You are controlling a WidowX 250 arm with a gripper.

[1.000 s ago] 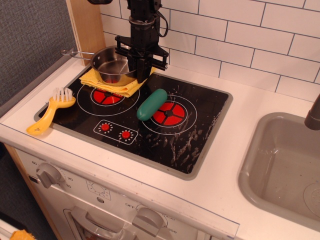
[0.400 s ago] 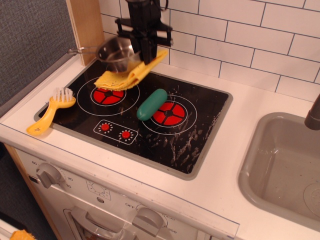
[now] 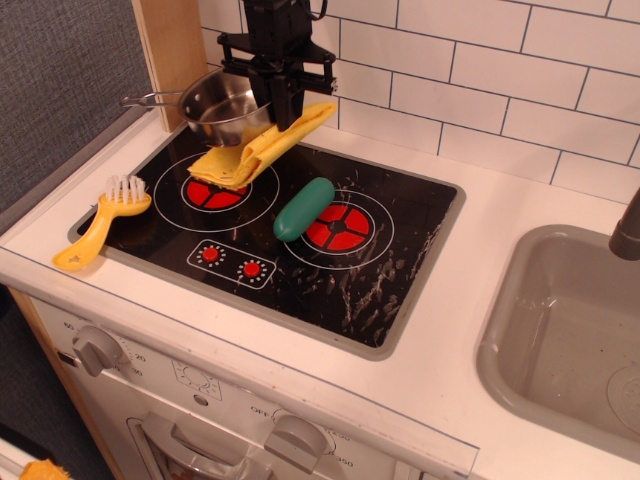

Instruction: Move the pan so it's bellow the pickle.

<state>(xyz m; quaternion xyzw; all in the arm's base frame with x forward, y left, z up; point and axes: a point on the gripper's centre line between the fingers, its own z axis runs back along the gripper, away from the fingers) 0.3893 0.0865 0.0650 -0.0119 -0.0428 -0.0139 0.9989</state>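
Note:
The shiny steel pan [image 3: 218, 106] hangs in the air above the back left of the stove, its thin handle [image 3: 152, 99] pointing left. My gripper [image 3: 277, 108] is shut on the pan's right rim and has also caught a yellow cloth [image 3: 258, 148], which hangs from it with its lower end on the left burner. The dark-green pickle [image 3: 304, 208] lies on the black cooktop between the two burners, in front and to the right of the pan.
A yellow brush [image 3: 101, 222] lies at the cooktop's left edge. Two red burner rings [image 3: 338, 229] and small dials mark the cooktop. A wooden panel [image 3: 176, 50] and tiled wall stand behind. A grey sink [image 3: 565, 325] is at the right.
The pan has been lifted off the left burner. The yellow cloth came up with it on the right side. The pickle and brush have not moved.

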